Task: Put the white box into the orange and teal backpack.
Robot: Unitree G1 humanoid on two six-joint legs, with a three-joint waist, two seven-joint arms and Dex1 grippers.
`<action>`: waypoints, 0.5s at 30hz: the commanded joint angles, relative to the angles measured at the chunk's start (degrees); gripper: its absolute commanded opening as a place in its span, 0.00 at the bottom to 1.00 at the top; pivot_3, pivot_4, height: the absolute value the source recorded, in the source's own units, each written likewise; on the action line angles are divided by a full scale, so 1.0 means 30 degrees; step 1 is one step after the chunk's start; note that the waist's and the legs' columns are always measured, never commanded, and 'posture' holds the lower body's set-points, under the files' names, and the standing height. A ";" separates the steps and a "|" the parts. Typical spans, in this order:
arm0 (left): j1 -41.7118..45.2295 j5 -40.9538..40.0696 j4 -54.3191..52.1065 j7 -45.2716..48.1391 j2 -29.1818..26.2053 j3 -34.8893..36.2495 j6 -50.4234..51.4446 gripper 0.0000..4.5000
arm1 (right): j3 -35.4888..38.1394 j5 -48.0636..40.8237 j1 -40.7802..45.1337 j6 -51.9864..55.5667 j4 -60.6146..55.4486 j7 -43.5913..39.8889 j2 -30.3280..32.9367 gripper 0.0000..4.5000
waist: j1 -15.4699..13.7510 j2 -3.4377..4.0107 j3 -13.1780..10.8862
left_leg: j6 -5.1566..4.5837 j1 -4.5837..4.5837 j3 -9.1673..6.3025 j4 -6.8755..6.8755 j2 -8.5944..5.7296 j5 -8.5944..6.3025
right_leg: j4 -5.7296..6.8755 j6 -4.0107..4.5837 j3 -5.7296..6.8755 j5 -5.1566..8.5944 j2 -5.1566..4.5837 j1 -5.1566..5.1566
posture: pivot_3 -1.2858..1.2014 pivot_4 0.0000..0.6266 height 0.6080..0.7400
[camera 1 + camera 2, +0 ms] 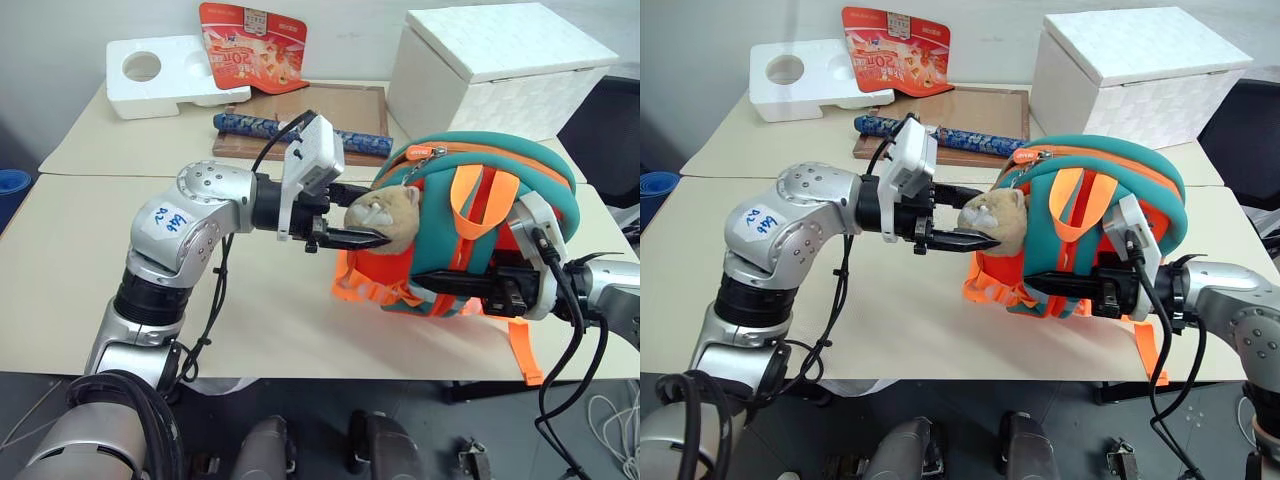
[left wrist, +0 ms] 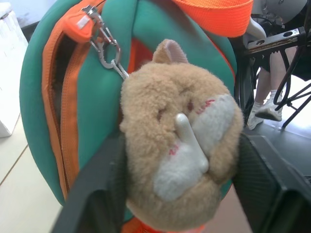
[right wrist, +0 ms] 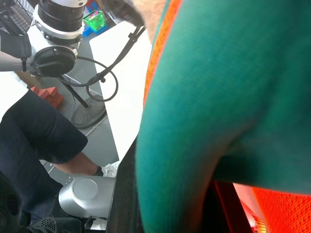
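The left tool (image 1: 352, 237) is straddling the fuzzy tan plush animal (image 2: 180, 141), fingers half-spread. The right tool (image 1: 1055, 285) is pinching the padded, dome-shaped orange and teal backpack (image 1: 520, 185).

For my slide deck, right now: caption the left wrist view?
Left gripper fingers flank the tan plush animal clipped to the small orange and teal fabric backpack.

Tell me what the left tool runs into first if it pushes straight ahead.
The tan plush animal clipped to the backpack: the left tool already straddles it, so the backpack's teal front likely comes next.
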State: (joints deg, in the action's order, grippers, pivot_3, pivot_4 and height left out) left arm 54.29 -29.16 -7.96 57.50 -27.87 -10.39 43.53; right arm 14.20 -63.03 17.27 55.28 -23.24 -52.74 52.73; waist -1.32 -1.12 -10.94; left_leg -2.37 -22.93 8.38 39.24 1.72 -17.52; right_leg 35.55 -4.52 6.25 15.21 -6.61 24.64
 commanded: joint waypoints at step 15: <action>0.3223 0.5450 1.0313 0.5788 -0.4389 -0.1444 -0.8408 0.19 | 0.1951 -0.0225 -0.0960 -0.0331 -0.0548 0.0244 0.0400 0.00 | 0.0052 0.0003 0.0002 | 0.0000 -0.0010 0.0031 -0.0011 0.0004 -0.0004 | 0.0004 0.0008 0.0112 0.0005 0.0016 0.0045 | 0.52 0.24 1.00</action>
State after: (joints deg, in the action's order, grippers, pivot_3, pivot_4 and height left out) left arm 63.18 -16.08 20.29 74.30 -40.79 -14.04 22.65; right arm 16.89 -62.79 14.24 54.98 -24.42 -51.72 53.15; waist -1.16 -1.11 -10.93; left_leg -2.39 -22.98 8.47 39.21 1.73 -17.54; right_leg 35.55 -4.50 6.60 15.22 -6.58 24.78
